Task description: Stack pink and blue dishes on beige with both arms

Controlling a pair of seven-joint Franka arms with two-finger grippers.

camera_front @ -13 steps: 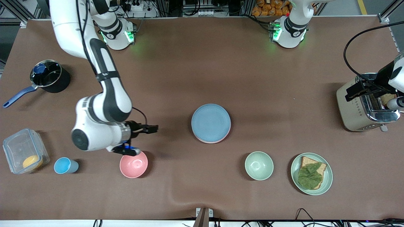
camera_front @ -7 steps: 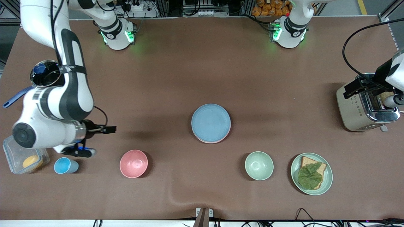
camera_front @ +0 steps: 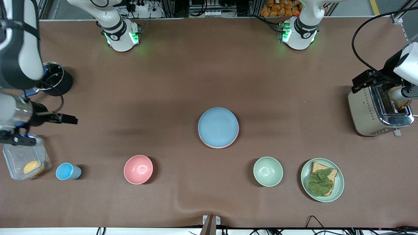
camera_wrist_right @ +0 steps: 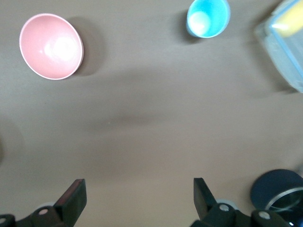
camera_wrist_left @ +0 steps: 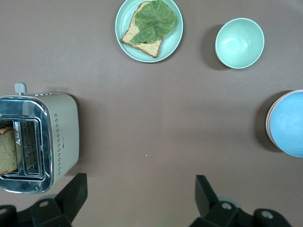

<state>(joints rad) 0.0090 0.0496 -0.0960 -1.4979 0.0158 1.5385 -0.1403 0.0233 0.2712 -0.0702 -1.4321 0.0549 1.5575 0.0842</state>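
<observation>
The light blue plate (camera_front: 218, 126) lies at the table's middle, on top of the pink plate (camera_front: 217, 146), of which only a thin rim shows. In the left wrist view the blue plate (camera_wrist_left: 289, 124) shows the same pink rim (camera_wrist_left: 268, 126). No beige plate shows in any view. My right gripper (camera_front: 19, 139) hangs open over bare table near the black pot at the right arm's end; its fingers (camera_wrist_right: 75, 195) are wide apart, with nothing between them. My left gripper (camera_front: 402, 94) is open over the toaster; in its wrist view my left gripper (camera_wrist_left: 140, 194) is empty.
A pink bowl (camera_front: 138, 169), a blue cup (camera_front: 67, 171) and a clear box (camera_front: 24, 156) lie toward the right arm's end, with a black pot (camera_front: 55, 80). A green bowl (camera_front: 268, 171), a green plate with toast (camera_front: 322, 180) and a toaster (camera_front: 378, 109) lie toward the left arm's end.
My right arm has swung away from the pink bowl, past the blue cup, to over bare table near the black pot. My left gripper has shifted slightly over the toaster. The plates have not moved.
</observation>
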